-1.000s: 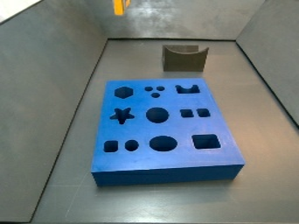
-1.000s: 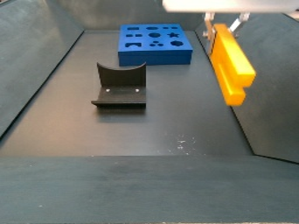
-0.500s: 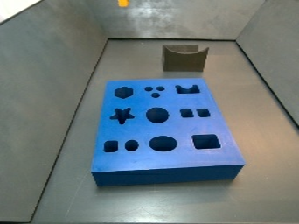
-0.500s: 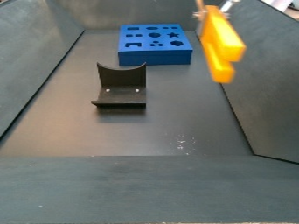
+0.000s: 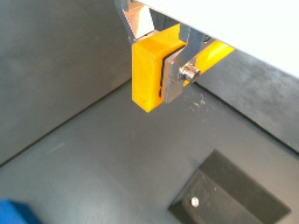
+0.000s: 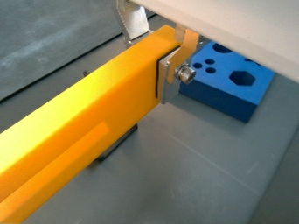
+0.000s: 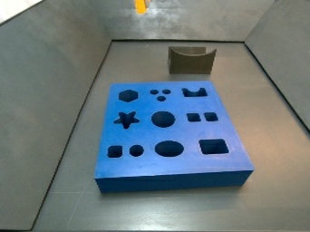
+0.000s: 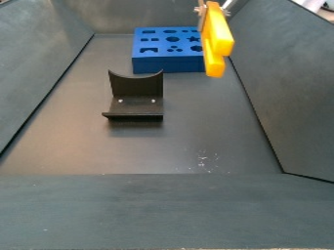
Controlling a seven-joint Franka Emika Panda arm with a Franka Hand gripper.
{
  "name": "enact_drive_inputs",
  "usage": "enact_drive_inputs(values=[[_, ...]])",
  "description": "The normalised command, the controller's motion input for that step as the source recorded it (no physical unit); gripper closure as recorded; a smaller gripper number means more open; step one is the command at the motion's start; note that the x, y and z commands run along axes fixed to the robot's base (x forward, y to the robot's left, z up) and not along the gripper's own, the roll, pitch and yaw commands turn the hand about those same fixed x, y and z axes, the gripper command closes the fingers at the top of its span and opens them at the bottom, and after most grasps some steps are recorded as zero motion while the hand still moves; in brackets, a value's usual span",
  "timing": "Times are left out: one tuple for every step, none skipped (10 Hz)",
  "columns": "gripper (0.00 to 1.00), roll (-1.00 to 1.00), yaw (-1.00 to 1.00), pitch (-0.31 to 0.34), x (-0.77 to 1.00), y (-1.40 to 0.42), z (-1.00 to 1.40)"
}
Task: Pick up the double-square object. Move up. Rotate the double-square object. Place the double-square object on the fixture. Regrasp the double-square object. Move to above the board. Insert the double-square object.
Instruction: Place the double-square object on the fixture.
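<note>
Jaws of the gripper (image 5: 162,63) are clamped on the double-square object (image 8: 214,39), which hangs high in the air above the worktop (image 8: 170,146), clear of everything. Below it, the blue board (image 7: 169,134) lies flat, and the dark fixture (image 8: 133,97) stands apart from it.
</note>
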Motion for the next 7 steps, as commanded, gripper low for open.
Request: enact_drive_inputs(values=[[1.0, -0.08, 0.02, -0.015, 1.0, -0.24, -0.06], [1.0, -0.07, 0.02, -0.01, 1.0, -0.21, -0.06], [1.0, -0.07, 0.02, -0.004, 1.0, -0.17, -0.06], [1.0, -0.07, 0.02, 0.002, 1.0, -0.15, -0.05], [1.0, -0.08, 0.02, 0.005, 1.0, -0.13, -0.05], [1.0, -0.08, 0.02, 0.017, 1.0, -0.09, -0.05], [1.0, -0.08, 0.02, 0.02, 1.0, -0.08, -0.04]])
